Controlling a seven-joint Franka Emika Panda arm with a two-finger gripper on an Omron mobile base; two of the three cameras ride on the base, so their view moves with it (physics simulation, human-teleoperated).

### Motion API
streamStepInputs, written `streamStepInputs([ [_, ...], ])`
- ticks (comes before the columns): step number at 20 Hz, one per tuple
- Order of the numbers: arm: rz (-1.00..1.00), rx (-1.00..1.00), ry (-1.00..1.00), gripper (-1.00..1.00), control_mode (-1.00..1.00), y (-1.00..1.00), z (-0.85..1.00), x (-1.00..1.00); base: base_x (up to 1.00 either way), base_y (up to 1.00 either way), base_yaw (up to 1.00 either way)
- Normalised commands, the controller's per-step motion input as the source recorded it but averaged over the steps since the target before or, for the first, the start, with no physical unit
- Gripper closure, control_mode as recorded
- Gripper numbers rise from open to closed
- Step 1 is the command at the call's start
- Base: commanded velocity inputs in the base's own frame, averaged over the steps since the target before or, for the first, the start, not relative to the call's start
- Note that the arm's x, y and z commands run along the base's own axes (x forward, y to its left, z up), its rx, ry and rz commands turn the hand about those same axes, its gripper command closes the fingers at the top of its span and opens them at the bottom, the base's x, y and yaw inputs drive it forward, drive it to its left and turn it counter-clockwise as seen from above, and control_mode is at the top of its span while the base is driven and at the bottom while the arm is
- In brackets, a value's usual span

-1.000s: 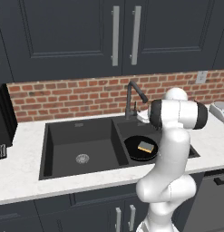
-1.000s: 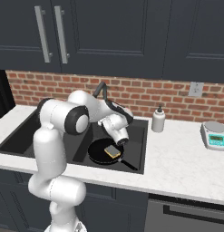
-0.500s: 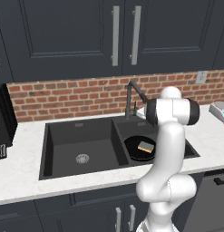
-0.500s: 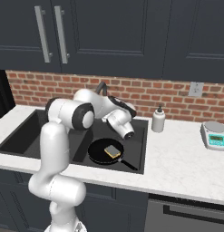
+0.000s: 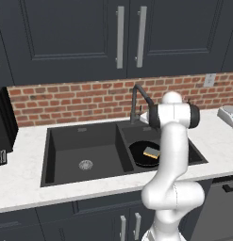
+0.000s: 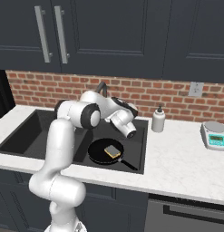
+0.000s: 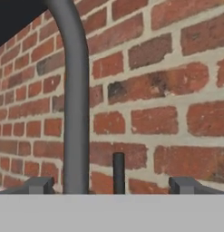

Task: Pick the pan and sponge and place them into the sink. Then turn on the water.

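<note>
The black pan point(image 5: 142, 155) point(image 6: 103, 152) lies in the right basin of the dark sink point(image 5: 55, 153) point(image 6: 27, 132). On it rests the yellow-and-grey sponge point(image 5: 152, 152) point(image 6: 113, 151). My gripper point(image 7: 112, 186) point(image 6: 129, 110) is raised above the basin's back edge and faces the brick wall. It is open with nothing between its fingertips point(image 7: 38, 185). The faucet's curved neck point(image 7: 76, 113) point(image 5: 135, 101) stands just ahead on the left. A thin dark lever point(image 7: 118, 171) rises between the fingertips. The water is out of view.
A white soap bottle point(image 6: 158, 120) stands on the counter right of the sink, and a small scale point(image 6: 216, 134) point(image 5: 229, 114) sits further right. A black appliance point(image 5: 2, 127) is at the far left. Dark cabinets hang overhead.
The hand has lifted away from the pan and sponge and swung back toward the faucet and wall. Pan and sponge stay put in the basin.
</note>
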Motion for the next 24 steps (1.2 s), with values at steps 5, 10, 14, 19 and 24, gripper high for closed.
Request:
streamStepInputs([
  [5, 0.0, 0.0, 0.0, -1.0, -1.0, -0.04, -0.23, 0.39, 0.0, 0.0, 0.0],
  [10, 0.0, 0.0, 0.0, -1.0, -1.0, -0.03, -0.21, 0.41, 0.0, 0.0, 0.0],
  [14, 0.0, 0.0, 0.0, -1.0, -1.0, 0.0, -0.08, 0.4, 0.0, 0.0, 0.0],
  [19, 0.0, 0.0, 0.0, -1.0, -1.0, 0.0, 0.0, 0.26, 0.0, 0.0, 0.0],
  [24, 0.0, 0.0, 0.0, 1.0, -1.0, 0.0, 0.0, 0.19, 0.0, 0.0, 0.0],
])
